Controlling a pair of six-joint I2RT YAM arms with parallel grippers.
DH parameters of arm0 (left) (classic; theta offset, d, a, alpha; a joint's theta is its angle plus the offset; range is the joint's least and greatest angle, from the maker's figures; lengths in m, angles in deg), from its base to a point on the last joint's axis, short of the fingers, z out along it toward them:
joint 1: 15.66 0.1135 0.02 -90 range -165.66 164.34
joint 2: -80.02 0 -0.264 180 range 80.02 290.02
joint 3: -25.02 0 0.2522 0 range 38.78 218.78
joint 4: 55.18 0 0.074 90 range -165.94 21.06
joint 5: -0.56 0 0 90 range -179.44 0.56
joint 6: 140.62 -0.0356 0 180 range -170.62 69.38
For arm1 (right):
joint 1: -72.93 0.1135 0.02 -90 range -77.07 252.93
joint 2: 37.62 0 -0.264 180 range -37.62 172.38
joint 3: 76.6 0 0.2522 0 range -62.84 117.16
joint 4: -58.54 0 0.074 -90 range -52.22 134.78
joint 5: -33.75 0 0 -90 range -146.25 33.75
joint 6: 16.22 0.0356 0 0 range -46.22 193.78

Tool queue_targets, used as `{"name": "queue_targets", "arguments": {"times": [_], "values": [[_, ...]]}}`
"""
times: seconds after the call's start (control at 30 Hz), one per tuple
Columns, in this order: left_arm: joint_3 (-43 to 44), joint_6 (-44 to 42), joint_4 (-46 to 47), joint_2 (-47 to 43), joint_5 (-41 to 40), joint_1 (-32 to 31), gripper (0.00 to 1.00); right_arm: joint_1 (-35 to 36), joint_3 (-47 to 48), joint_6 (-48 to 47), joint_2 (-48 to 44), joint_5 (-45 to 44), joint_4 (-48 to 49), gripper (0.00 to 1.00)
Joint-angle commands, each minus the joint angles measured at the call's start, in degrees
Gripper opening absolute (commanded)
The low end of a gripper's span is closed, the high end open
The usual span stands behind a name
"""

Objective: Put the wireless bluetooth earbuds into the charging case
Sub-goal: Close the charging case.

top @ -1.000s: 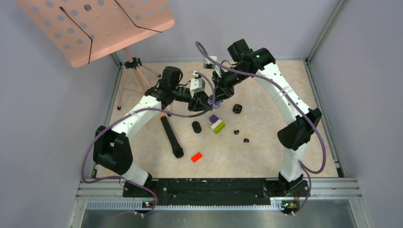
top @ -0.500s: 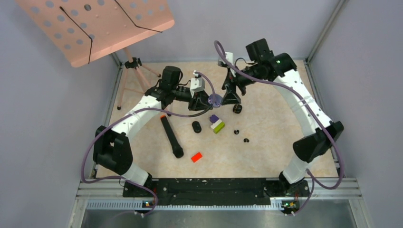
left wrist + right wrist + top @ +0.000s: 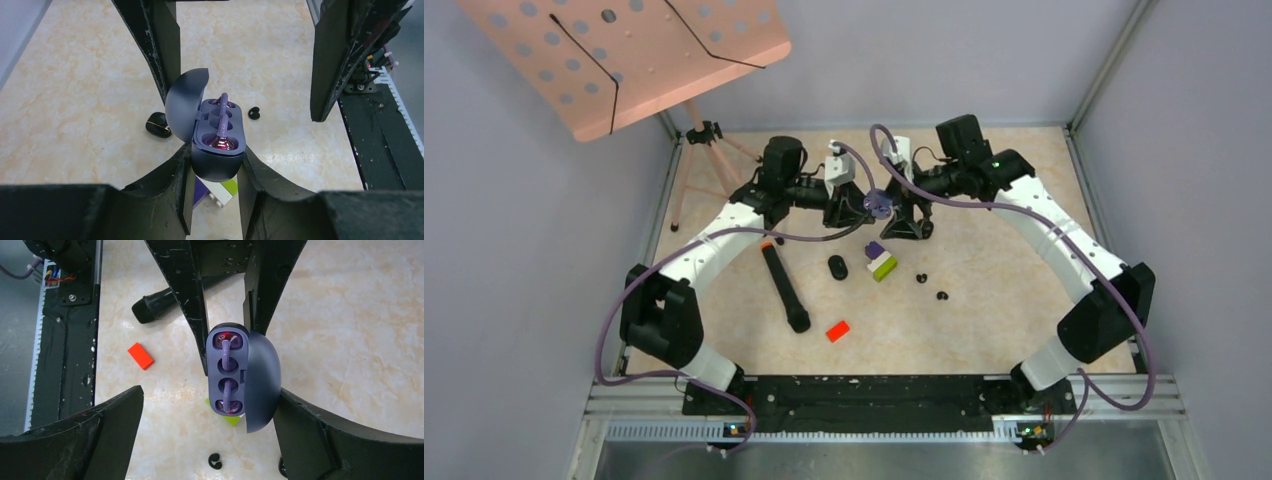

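My left gripper [image 3: 216, 165] is shut on the base of a dark purple charging case [image 3: 220, 150] and holds it above the table. Its lid [image 3: 182, 107] stands open. Two pale purple earbuds [image 3: 221, 140] sit in the wells, also seen from the right wrist [image 3: 227, 372]. My right gripper [image 3: 207, 430] is open, with its fingers [image 3: 345, 55] wide on either side of the case and one up against its lid. Two black earbuds [image 3: 921, 278] [image 3: 942, 295] lie on the table. In the top view both grippers meet at the case [image 3: 877, 205].
A purple, white and green block [image 3: 880, 260] lies right under the held case. A black case [image 3: 837, 267], a black cylinder [image 3: 784, 290] and a red block [image 3: 837, 330] lie nearer. Another black case [image 3: 158, 125] sits beyond. A pink stand [image 3: 624, 55] is back left.
My right gripper has opened and let go at the case. Its arm swung out to the right, then came back beside the case. My left gripper kept its hold.
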Motion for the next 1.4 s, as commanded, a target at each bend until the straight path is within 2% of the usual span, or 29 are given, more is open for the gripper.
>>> {"name": "queue_targets", "arguments": {"times": [0.0, 0.2, 0.33, 0.43, 0.53, 0.67, 0.87, 0.97, 1.17, 1.37], "values": [[0.0, 10.3, 7.9, 0.4, -3.0, -0.3, 0.00, 0.8, -0.6, 1.0, -4.1, -2.0, 5.4, 0.94], [-1.2, 15.3, 7.9, 3.3, -5.8, -0.3, 0.00, -1.7, -10.6, 4.9, -14.6, -23.7, 9.9, 0.98], [-1.4, 21.9, 8.4, 7.1, -8.4, -0.3, 0.00, -8.4, -16.7, 9.7, -21.3, -22.3, 11.9, 0.98], [-2.6, 27.0, 16.1, 8.6, -7.6, -0.3, 0.00, -8.8, -20.1, 10.2, -23.2, -19.7, 12.7, 0.98], [-4.6, 31.5, 24.7, 8.8, -4.1, -0.5, 0.00, -8.9, -22.2, 8.1, -22.1, -12.2, 13.8, 0.99], [-3.2, 25.4, 22.6, 8.0, -2.2, -1.3, 0.00, -8.9, -23.0, 4.1, -17.1, -4.6, 16.0, 0.99], [0.9, 9.6, 6.3, 6.9, -0.8, -2.4, 0.00, -8.8, -17.2, 2.7, -8.5, 1.4, 16.8, 0.99], [1.1, 5.3, 3.3, 6.1, -0.6, -2.8, 0.00, -8.5, -15.0, 2.4, -6.3, 3.5, 16.7, 0.99], [2.7, 7.4, 4.1, 8.0, -1.0, -3.6, 0.00, -5.5, -15.6, 0.3, -5.5, 5.3, 16.6, 0.97], [2.5, 18.9, 16.2, 10.3, -3.1, -4.0, 0.00, -3.0, -18.1, 2.7, -6.6, 4.2, 18.4, 0.92]]}}
